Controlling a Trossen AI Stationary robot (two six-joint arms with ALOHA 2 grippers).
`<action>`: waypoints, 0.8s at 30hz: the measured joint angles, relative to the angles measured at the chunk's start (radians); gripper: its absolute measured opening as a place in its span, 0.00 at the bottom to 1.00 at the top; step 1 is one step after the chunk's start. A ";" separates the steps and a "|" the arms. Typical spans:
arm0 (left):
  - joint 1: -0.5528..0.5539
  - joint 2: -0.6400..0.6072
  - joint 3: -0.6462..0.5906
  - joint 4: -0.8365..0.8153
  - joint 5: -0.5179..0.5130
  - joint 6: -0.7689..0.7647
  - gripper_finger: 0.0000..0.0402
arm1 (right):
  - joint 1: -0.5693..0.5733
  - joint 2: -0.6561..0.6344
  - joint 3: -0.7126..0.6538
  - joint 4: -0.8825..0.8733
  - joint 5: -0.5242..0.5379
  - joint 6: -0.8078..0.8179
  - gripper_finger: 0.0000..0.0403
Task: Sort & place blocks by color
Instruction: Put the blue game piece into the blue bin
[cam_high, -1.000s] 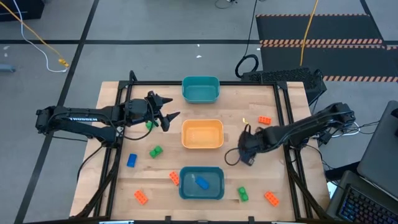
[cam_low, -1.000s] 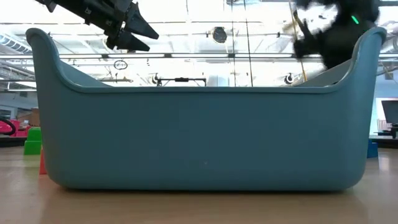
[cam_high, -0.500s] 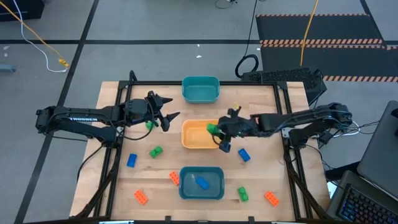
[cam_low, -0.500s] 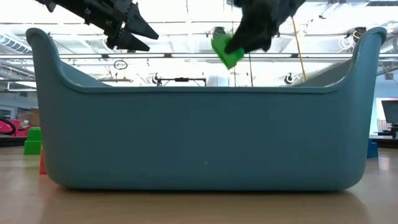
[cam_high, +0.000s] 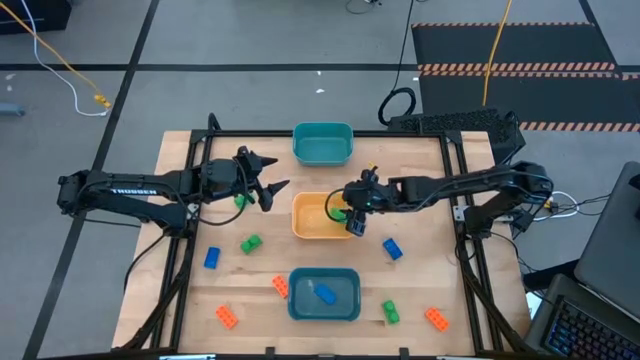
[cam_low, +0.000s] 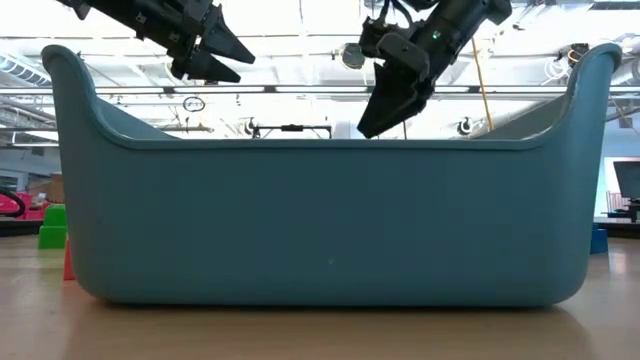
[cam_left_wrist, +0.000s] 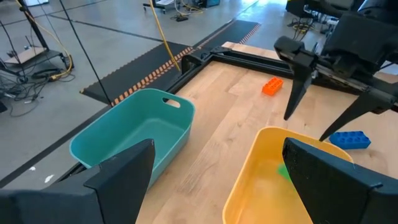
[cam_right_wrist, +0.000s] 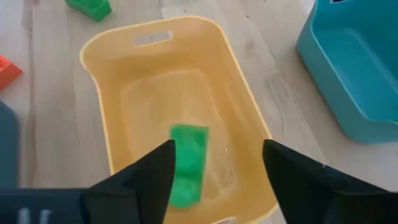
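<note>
My right gripper (cam_high: 352, 218) (cam_right_wrist: 217, 149) hovers open over the yellow-orange bin (cam_high: 305, 228), touching nothing. A green block (cam_right_wrist: 188, 163) (cam_high: 339, 210) lies on that bin's floor below the fingers. My left gripper (cam_high: 270, 190) (cam_left_wrist: 217, 149) waits open above the table, left of the bin, near another green block (cam_high: 240, 200). Loose on the wood lie a blue block (cam_high: 212, 258), a green block (cam_high: 250, 243), orange blocks (cam_high: 281, 286) (cam_high: 227, 317) (cam_high: 436, 318), a blue block (cam_high: 392, 249) and a green block (cam_high: 390, 313). One blue block (cam_high: 325, 294) lies in the near teal bin (cam_high: 296, 305).
A second teal bin (cam_high: 323, 145) stands at the table's far edge, behind the yellow-orange one. An orange block (cam_left_wrist: 272, 86) lies on the far right wood beyond the right arm. In the low view the near teal bin (cam_low: 320, 220) blocks most of the table.
My right gripper swung from the table's right side toward the left, carrying a green block to a spot over the yellow-orange bin. There it opened and let go, and the block now lies in the bin. The left arm kept still.
</note>
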 joint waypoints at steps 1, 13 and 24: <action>0.000 0.000 0.000 0.000 0.000 0.000 0.89 | 0.000 -0.004 0.000 0.001 0.000 -0.001 0.63; 0.000 0.000 0.000 -0.026 0.000 -0.013 0.89 | 0.023 -0.144 0.000 -0.274 -0.103 0.122 0.71; 0.000 0.000 0.000 -0.029 0.000 -0.034 0.89 | 0.199 -0.104 -0.033 -0.516 -0.103 0.590 0.66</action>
